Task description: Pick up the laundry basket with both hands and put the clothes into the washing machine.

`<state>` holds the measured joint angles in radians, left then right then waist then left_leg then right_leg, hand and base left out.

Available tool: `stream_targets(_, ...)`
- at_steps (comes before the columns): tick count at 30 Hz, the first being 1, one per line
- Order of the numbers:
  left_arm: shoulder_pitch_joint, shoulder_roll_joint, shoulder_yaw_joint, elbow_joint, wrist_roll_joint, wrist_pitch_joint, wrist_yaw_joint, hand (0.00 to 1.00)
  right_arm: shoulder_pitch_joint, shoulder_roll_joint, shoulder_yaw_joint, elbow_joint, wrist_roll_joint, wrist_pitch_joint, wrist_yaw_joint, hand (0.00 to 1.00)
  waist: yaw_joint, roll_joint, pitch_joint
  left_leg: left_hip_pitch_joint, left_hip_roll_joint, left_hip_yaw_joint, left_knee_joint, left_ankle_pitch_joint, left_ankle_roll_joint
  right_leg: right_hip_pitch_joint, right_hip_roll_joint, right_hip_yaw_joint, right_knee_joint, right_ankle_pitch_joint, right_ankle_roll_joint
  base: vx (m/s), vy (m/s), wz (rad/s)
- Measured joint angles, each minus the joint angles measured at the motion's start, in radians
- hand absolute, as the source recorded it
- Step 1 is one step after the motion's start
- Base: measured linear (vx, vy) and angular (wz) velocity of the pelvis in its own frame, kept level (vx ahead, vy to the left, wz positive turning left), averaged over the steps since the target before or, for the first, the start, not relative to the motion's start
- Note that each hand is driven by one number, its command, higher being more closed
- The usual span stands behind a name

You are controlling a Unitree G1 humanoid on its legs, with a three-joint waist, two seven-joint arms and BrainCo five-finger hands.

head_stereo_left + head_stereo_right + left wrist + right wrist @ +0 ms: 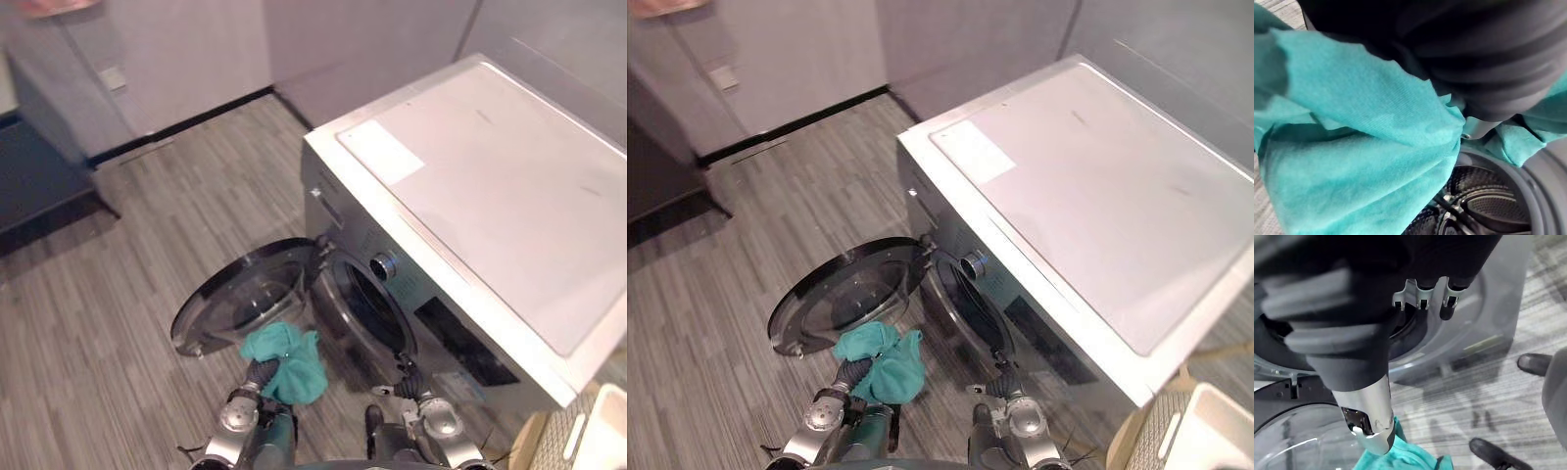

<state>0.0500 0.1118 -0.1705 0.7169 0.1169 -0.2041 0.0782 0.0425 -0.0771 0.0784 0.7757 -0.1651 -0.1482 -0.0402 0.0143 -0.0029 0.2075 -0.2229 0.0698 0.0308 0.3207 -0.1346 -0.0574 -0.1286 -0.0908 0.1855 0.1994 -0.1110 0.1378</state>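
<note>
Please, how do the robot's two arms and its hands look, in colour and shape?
Both arms are silver-grey with rounded joints: left arm, right arm. The left hand and the right hand each wear a dark ribbed cover over back and wrist. The right hand's fingers are silver with dark tips; its thumb is silver too.

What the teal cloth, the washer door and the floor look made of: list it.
Teal cloth: soft knit fabric, perhaps cotton; fine weave, limp folds, matte.
Washer door: clear glass or plastic in a dark glossy rim; see-through, reflective.
Floor: grey wood-look planks, probably laminate or vinyl; streaked grain.
</note>
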Motion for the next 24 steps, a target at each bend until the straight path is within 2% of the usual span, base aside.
stream_targets(1,0.002,0.013,0.002,0.000,0.000,0.000,0.000,1.00,-0.005,-0.001,0.000,0.006,0.006,0.000,0.000,0.00,0.000,0.001,0.001,0.002,0.000,0.056,0.003,-0.014,0.019,-0.020,-0.008,0.037,-0.012,0.026,0.012,-0.06,0.252,-1.23)
stream_targets(2,0.002,0.017,0.005,0.000,0.000,0.001,0.000,1.00,-0.007,-0.001,0.000,0.011,0.008,0.001,-0.001,0.00,-0.001,0.002,0.001,0.003,0.004,0.079,0.003,-0.017,0.024,-0.028,-0.012,0.026,-0.014,0.041,0.012,-0.07,0.201,-1.26)
stream_targets(3,0.001,0.027,0.009,0.000,0.000,0.001,0.002,1.00,-0.016,-0.003,0.002,0.026,0.008,0.002,-0.002,0.00,-0.002,0.004,0.002,0.007,0.018,0.129,-0.003,-0.020,0.030,-0.051,-0.019,-0.049,-0.014,0.078,-0.010,-0.09,0.156,-1.21)
stream_targets(4,0.004,0.034,0.013,0.000,0.000,0.001,0.008,1.00,-0.017,-0.008,0.003,0.030,0.009,0.003,-0.002,0.00,-0.001,0.005,0.005,0.026,0.033,0.188,-0.017,-0.019,0.040,-0.062,-0.055,-0.256,0.017,0.067,-0.050,-0.09,0.126,-1.26)
stream_targets(5,0.004,0.033,0.018,0.000,0.000,0.002,0.010,1.00,-0.016,-0.009,0.003,0.032,0.009,0.003,-0.002,0.00,-0.001,0.004,0.004,0.043,0.036,0.214,-0.030,-0.017,0.043,-0.066,-0.078,-0.355,0.057,0.046,-0.070,-0.07,0.069,-0.98)
stream_targets(7,0.013,0.033,0.026,0.000,0.003,0.002,0.012,1.00,-0.013,-0.012,0.003,0.040,0.008,0.003,-0.002,0.00,0.000,0.010,0.009,0.096,0.051,0.292,-0.063,-0.016,0.043,-0.052,-0.102,-0.504,0.090,0.018,-0.100,-0.03,0.004,-1.01)
stream_targets(8,0.017,0.033,0.026,0.000,0.003,0.003,0.012,1.00,-0.013,-0.013,0.003,0.041,0.008,0.003,-0.002,0.00,-0.001,0.012,0.009,0.106,0.052,0.301,-0.070,-0.014,0.040,-0.045,-0.105,-0.518,0.081,0.021,-0.101,-0.03,-0.019,-1.06)
stream_targets(9,0.020,0.034,0.026,0.000,0.005,0.003,0.011,1.00,-0.013,-0.013,0.003,0.042,0.008,0.003,-0.003,0.00,-0.004,0.013,0.011,0.133,0.054,0.322,-0.095,-0.012,0.031,-0.034,-0.096,-0.514,0.048,0.043,-0.083,-0.01,-0.052,-0.68)
stream_targets(12,0.009,0.022,0.026,0.000,0.011,0.003,0.011,1.00,0.006,-0.031,0.002,0.044,0.007,0.003,-0.004,0.00,-0.006,0.021,0.010,0.145,0.082,0.354,-0.107,-0.025,-0.007,-0.036,-0.051,-0.482,0.009,0.053,-0.087,0.02,-0.087,-0.46)
stream_targets(14,0.009,0.010,0.031,0.000,0.012,0.004,0.010,1.00,0.009,-0.043,-0.003,0.044,0.007,0.004,-0.010,0.00,-0.008,0.026,0.014,0.140,0.125,0.367,-0.043,-0.047,-0.049,-0.040,-0.029,-0.457,0.006,0.044,-0.093,0.09,-0.102,-0.48)
stream_targets(15,0.008,0.008,0.033,0.000,0.011,0.004,0.011,1.00,0.008,-0.051,-0.003,0.046,0.008,0.004,-0.021,0.00,-0.003,0.026,0.015,0.119,0.136,0.343,0.023,-0.045,-0.047,-0.043,-0.018,-0.439,0.010,0.040,-0.095,0.13,-0.121,-0.72)
stream_targets(16,0.007,0.005,0.037,0.000,0.010,0.004,0.013,1.00,0.005,-0.068,-0.006,0.046,0.017,0.003,-0.032,0.00,-0.006,0.029,0.016,0.082,0.144,0.271,0.114,-0.045,-0.046,-0.044,-0.009,-0.410,0.016,0.052,-0.100,0.13,-0.103,-0.64)
stream_targets(18,0.000,-0.005,0.047,-0.001,0.008,0.004,0.014,1.00,-0.004,-0.082,-0.023,0.048,0.019,0.003,-0.046,0.00,-0.014,0.038,0.021,0.052,0.142,0.215,0.191,-0.041,-0.045,-0.046,-0.009,-0.386,0.027,0.054,-0.101,0.14,-0.028,-0.48)
stream_targets(19,-0.008,-0.013,0.052,-0.001,0.006,0.003,0.017,1.00,-0.014,-0.082,-0.036,0.061,0.020,0.003,-0.054,0.00,-0.018,0.027,0.030,0.027,0.136,0.183,0.219,-0.056,-0.044,-0.051,-0.018,-0.360,0.033,0.057,-0.098,0.11,0.084,-0.62)
stream_targets(21,-0.026,-0.011,0.052,-0.009,0.002,0.002,0.022,1.00,-0.032,-0.094,-0.064,0.066,0.028,0.003,-0.068,0.00,-0.024,0.053,0.030,0.036,0.130,0.154,0.121,-0.052,-0.046,-0.097,-0.013,-0.333,0.084,0.054,-0.092,0.04,0.117,-0.68)
stream_targets(23,-0.074,-0.001,0.050,-0.014,-0.004,0.002,0.037,1.00,-0.067,-0.098,-0.086,0.066,0.033,0.002,-0.081,0.00,-0.034,0.028,0.069,0.044,0.102,0.168,0.097,-0.068,-0.057,-0.180,-0.035,-0.293,0.175,0.038,-0.071,-0.03,0.139,-0.42)
stream_targets(24,-0.124,0.020,0.050,-0.021,-0.008,0.002,0.042,1.00,-0.082,-0.094,-0.092,0.059,0.038,0.002,-0.089,0.00,-0.044,0.010,0.120,0.019,0.088,0.170,0.142,-0.071,-0.051,-0.214,-0.054,-0.292,0.232,0.030,-0.065,-0.13,0.091,-0.04)
